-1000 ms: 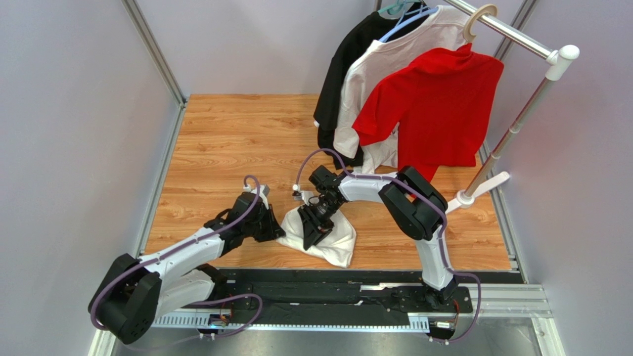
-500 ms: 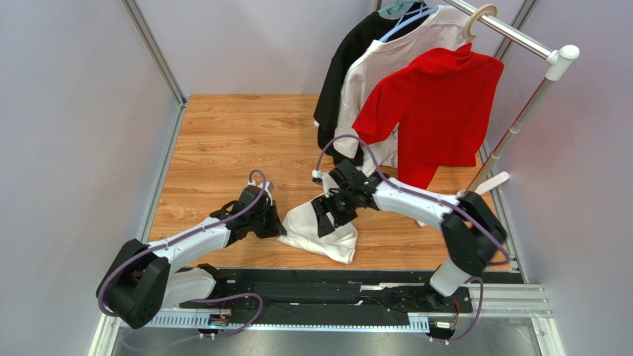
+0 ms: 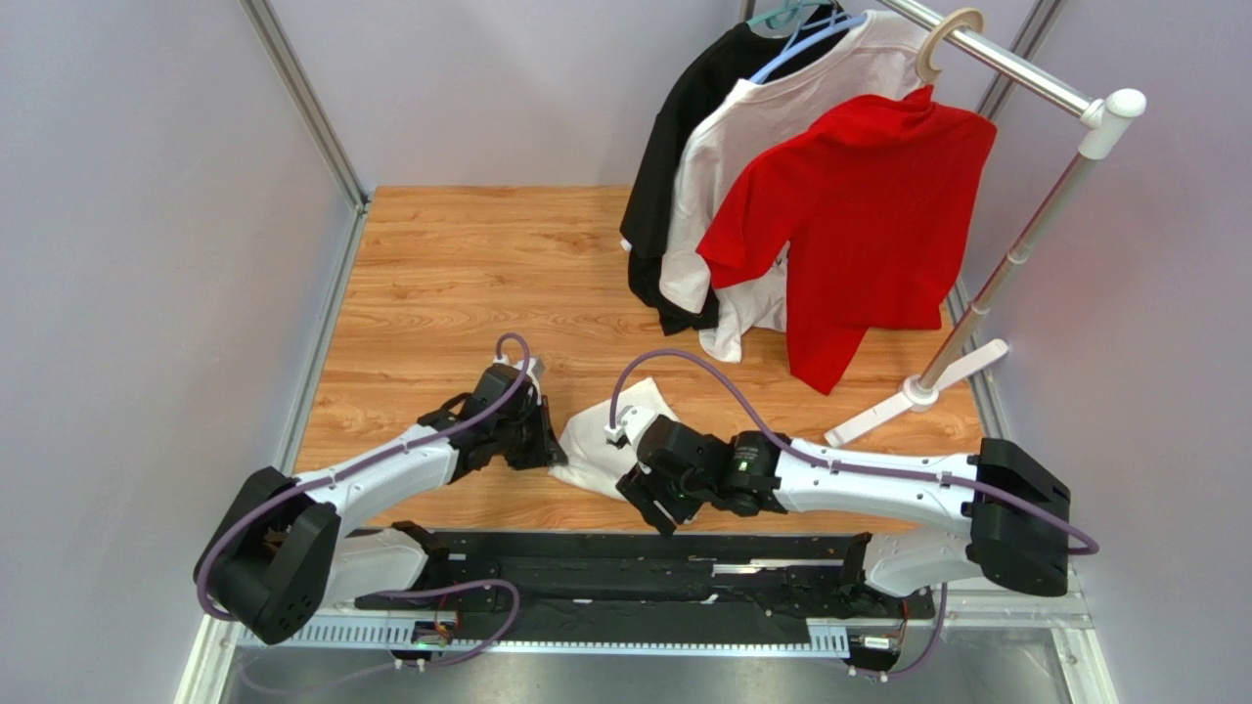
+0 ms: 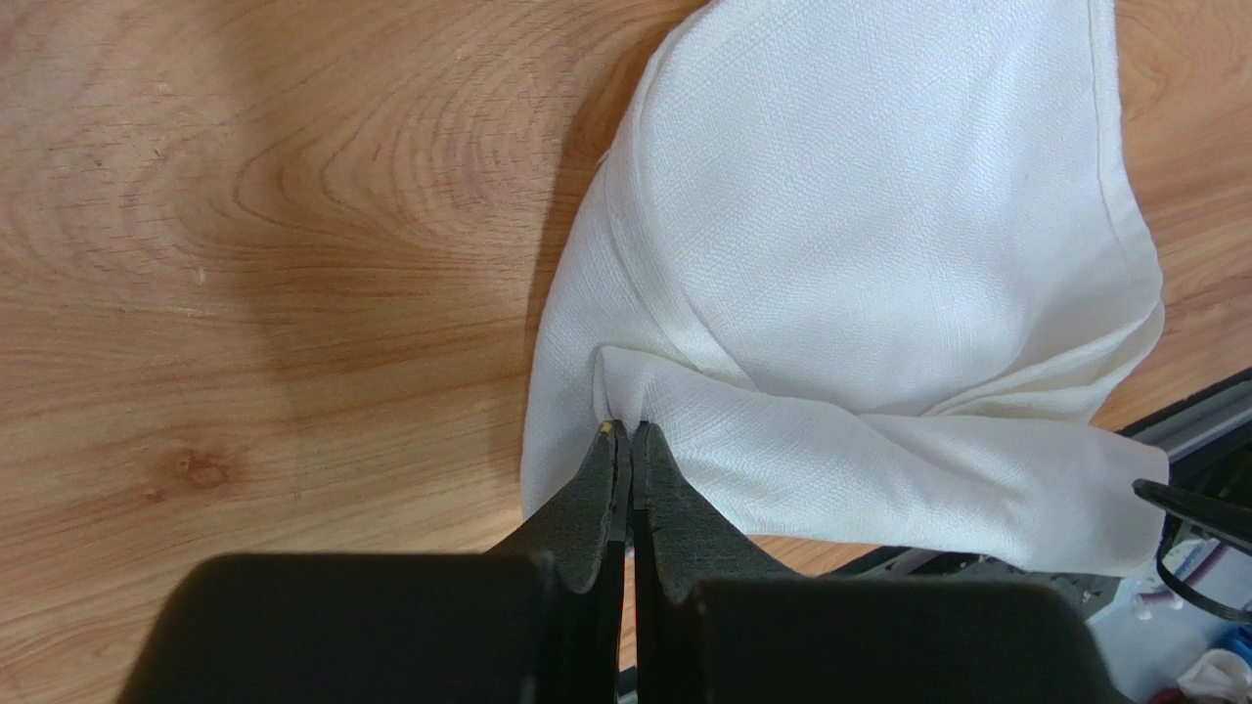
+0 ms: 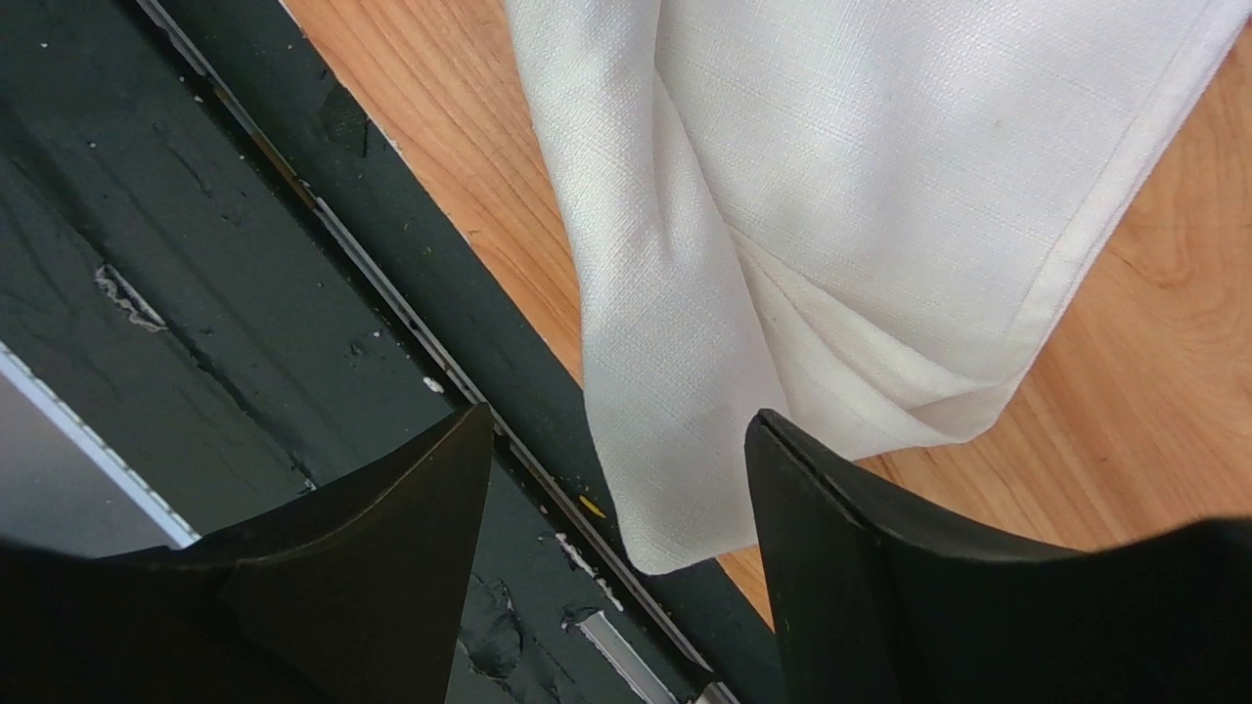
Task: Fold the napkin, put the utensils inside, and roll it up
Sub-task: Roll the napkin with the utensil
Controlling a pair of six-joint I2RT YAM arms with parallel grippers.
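The white napkin (image 3: pixel 595 440) lies crumpled on the wooden table near its front edge. My left gripper (image 3: pixel 553 456) is at the cloth's left edge. In the left wrist view it (image 4: pixel 629 429) is shut, pinching a fold of the napkin (image 4: pixel 882 250). My right gripper (image 3: pixel 648 503) hovers low over the napkin's near corner. In the right wrist view it (image 5: pixel 617 415) stands open, and a loose corner of the napkin (image 5: pixel 823 176) hangs between its fingers over the black rail (image 5: pixel 294 250), untouched by either finger. The utensils are out of view.
A clothes rack (image 3: pixel 1029 220) at the back right carries a black, a white and a red shirt (image 3: pixel 867 206). Its foot (image 3: pixel 914 393) rests on the table's right side. The black mounting rail (image 3: pixel 662 565) runs along the near edge, and grey walls close in both sides.
My right arm has swung from the napkin's far side down to its near corner, and its gripper has opened and let go of the cloth. The left gripper has kept its pinch.
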